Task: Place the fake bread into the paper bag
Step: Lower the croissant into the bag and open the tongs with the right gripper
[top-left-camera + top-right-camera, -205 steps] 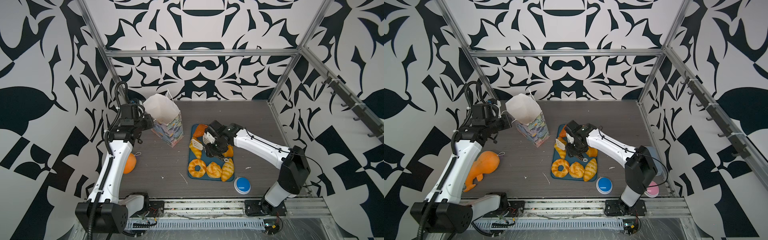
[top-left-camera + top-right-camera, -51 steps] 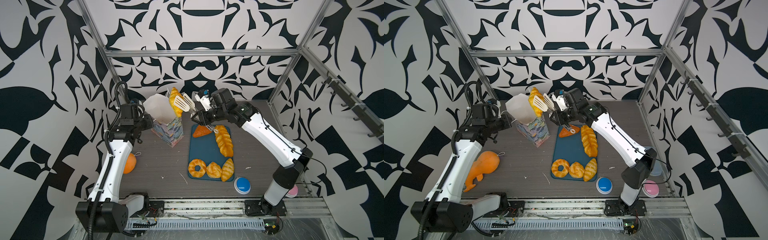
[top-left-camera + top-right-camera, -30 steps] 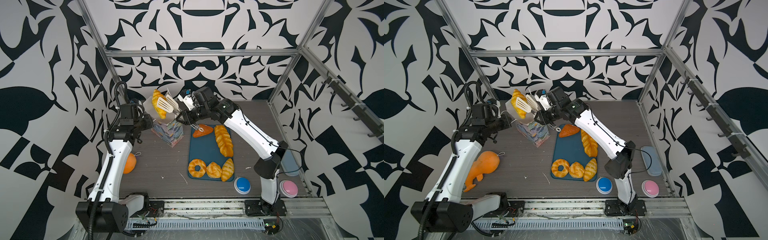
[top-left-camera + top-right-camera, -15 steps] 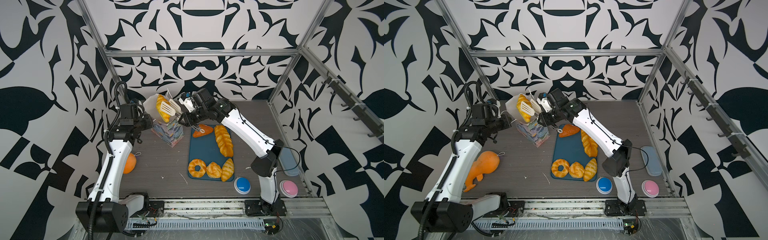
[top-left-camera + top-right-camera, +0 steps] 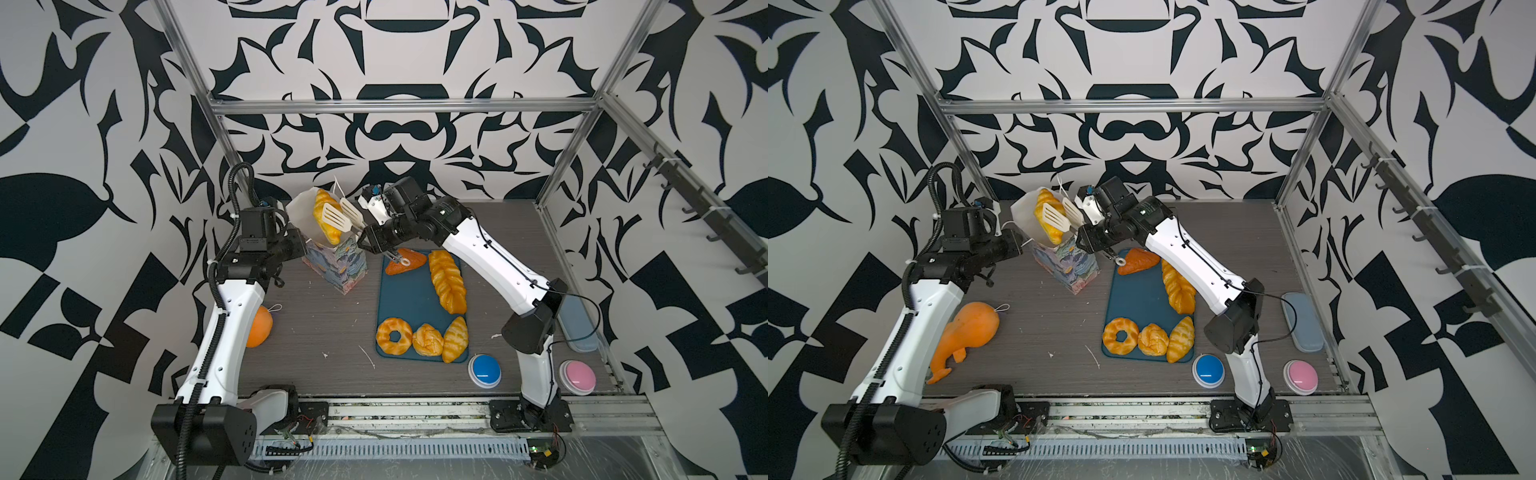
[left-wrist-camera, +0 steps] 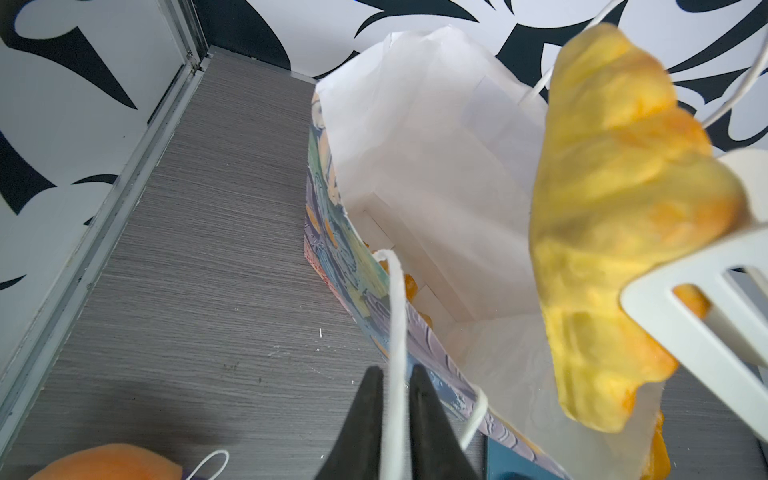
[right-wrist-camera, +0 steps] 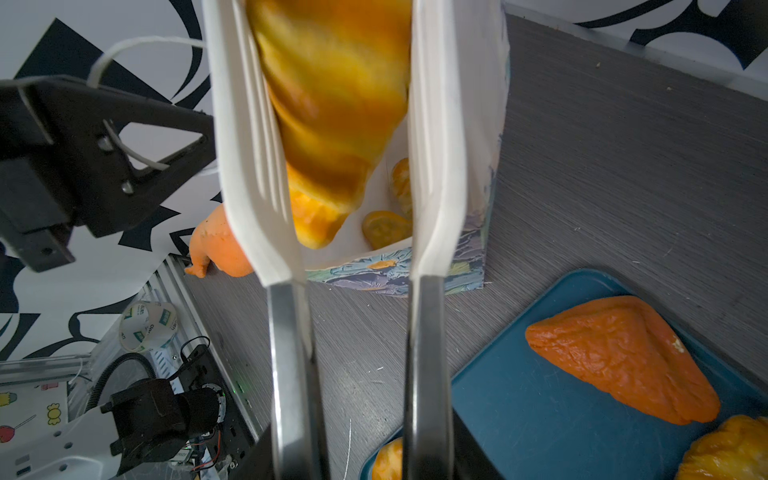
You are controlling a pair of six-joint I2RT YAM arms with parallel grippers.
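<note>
Grey wood-grain tabletop (image 5: 316,316) carries the paper bag (image 5: 337,266) upright, just beside a blue tray (image 5: 403,299). Left gripper (image 6: 395,386) is closed on the bag's string handle (image 6: 397,299). Right gripper (image 5: 371,237) clasps the tongs (image 7: 436,166), whose white slotted blades clamp a croissant (image 6: 615,232) hanging tip-down over the bag's open mouth. Other pastries (image 7: 384,228) lie inside the bag. A dark-orange triangle (image 5: 415,259), braided loaf (image 5: 448,280), ring (image 5: 381,337), bun (image 5: 427,340) and second croissant (image 5: 455,340) rest on the tray.

Bright, even light; soft shadows on the worktop (image 5: 316,316); the close croissant (image 6: 615,232) blurs in the right wrist view.
</note>
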